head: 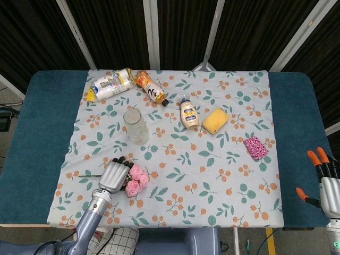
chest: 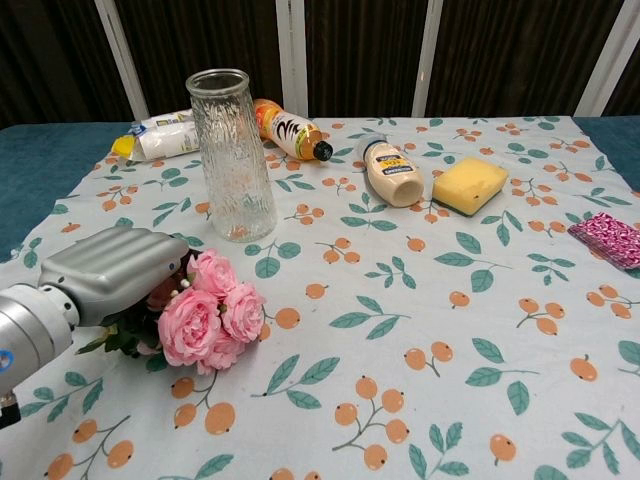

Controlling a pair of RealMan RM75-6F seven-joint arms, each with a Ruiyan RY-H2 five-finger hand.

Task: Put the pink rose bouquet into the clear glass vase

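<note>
The pink rose bouquet [head: 137, 179] [chest: 205, 315] lies on the floral cloth near the front left, blooms pointing right. My left hand [head: 114, 177] [chest: 115, 272] lies over its leafy stem end with the fingers curled down around the stems, which are hidden beneath it. The clear glass vase [head: 136, 126] [chest: 232, 155] stands upright and empty just behind the bouquet, apart from the hand. My right hand [head: 326, 183] hovers at the table's front right corner, fingers spread and holding nothing; the chest view does not show it.
Behind the vase lie a white packet [head: 110, 83] and an orange sauce bottle [head: 150, 87]. A mayonnaise bottle [head: 188, 113] and a yellow sponge [head: 215, 120] sit mid-table. A pink scrubber [head: 255, 147] lies toward the right edge of the cloth [head: 212, 175].
</note>
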